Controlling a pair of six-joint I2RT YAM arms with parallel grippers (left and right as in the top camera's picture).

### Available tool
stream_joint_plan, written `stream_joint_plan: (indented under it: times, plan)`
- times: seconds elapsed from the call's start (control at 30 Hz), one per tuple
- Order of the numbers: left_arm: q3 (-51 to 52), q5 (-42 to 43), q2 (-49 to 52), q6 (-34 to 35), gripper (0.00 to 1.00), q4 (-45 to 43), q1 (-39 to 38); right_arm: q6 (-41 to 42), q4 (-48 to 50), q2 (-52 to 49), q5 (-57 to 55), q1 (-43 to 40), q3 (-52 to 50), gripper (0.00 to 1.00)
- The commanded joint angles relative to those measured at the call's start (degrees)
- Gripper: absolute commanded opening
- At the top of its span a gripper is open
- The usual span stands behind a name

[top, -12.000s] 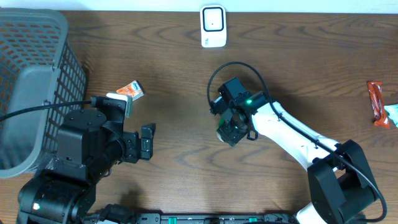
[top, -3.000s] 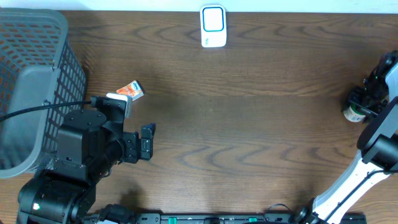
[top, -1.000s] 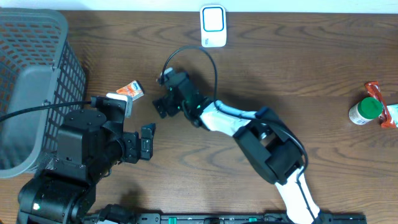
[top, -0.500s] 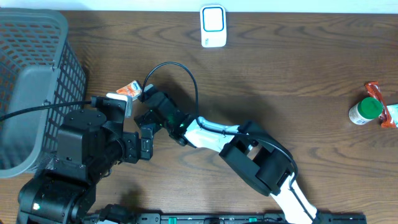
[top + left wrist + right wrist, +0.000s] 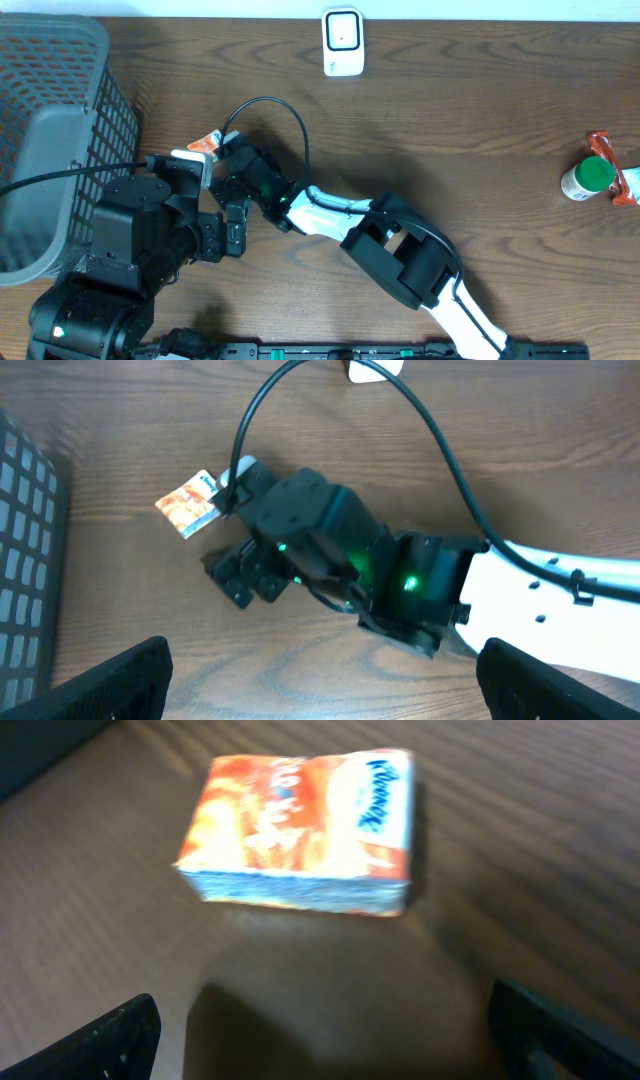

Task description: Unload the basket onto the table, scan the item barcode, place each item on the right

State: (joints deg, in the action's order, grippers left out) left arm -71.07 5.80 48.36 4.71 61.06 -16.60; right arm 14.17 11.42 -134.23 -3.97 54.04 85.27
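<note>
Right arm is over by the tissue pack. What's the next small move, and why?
Probably ease the right tool forward and down so its open jaws straddle the tissue pack, then close. The pack lies flat on the table, ahead of the tool and not yet between its jaws; nothing is held.

A checkout-style bench: wood-grain table (image 5: 480, 110), white scanner (image 5: 342, 40) at the far edge. A grey mesh basket (image 5: 70, 60) stands alongside.

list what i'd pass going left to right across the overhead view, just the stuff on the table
grey mesh basket → kleenex tissue pack → white scanner → green-capped bottle
</note>
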Motion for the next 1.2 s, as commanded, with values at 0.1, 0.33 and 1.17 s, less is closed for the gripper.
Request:
stream_joint_plan:
  times: [0.1,0.33,1.17]
  plan:
    - [-0.63,-0.52,-0.15,0.11,0.98,-0.2,0.2,-0.09,-3.3,-3.78,2.67,4.61,-1.6,0.99]
    - [-0.63,-0.52,-0.13,0.11,0.98,-0.2,0.2,-0.09,-0.46,-5.27,0.85,3.87,-0.72,0.99]
    - [-0.63,-0.52,-0.15,0.11,0.98,-0.2,0.2,-2.27,-9.51,-16.48,-3.13,-0.55,11.21,0.99]
